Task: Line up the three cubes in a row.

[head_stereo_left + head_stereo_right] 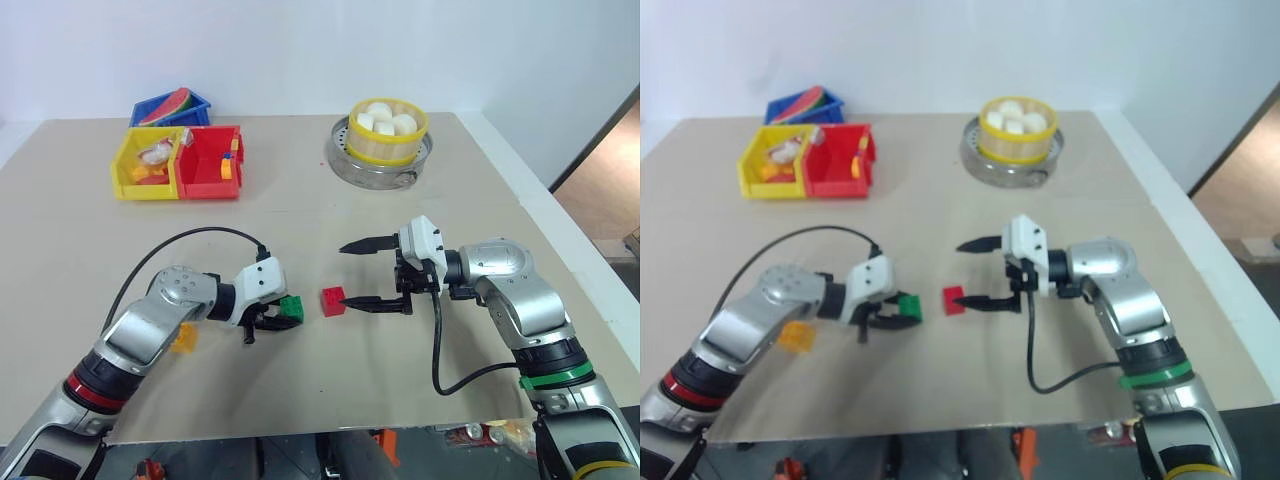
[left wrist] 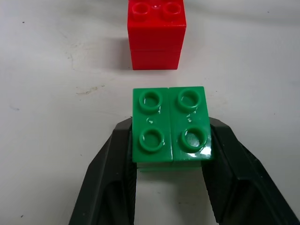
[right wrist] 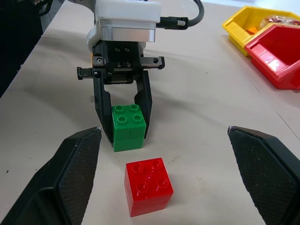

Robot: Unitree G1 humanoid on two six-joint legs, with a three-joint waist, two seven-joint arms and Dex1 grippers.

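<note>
The matte beige tabletop (image 1: 300,400) is the largest thing, smooth, with a seam across it. At its far side stand a round metal steamer tray (image 1: 378,165) holding a yellow ring of white buns, and glossy plastic bins: yellow (image 1: 148,165), red (image 1: 210,162), blue (image 1: 170,108). No writing is legible. The right hand (image 1: 375,272) is spread wide above the studded red cube (image 1: 333,300). The left hand (image 1: 272,318) flanks the green cube (image 1: 292,308) closely; whether it pinches cannot be told. The translucent yellow-orange cube (image 1: 183,338) lies beside the left forearm.
</note>
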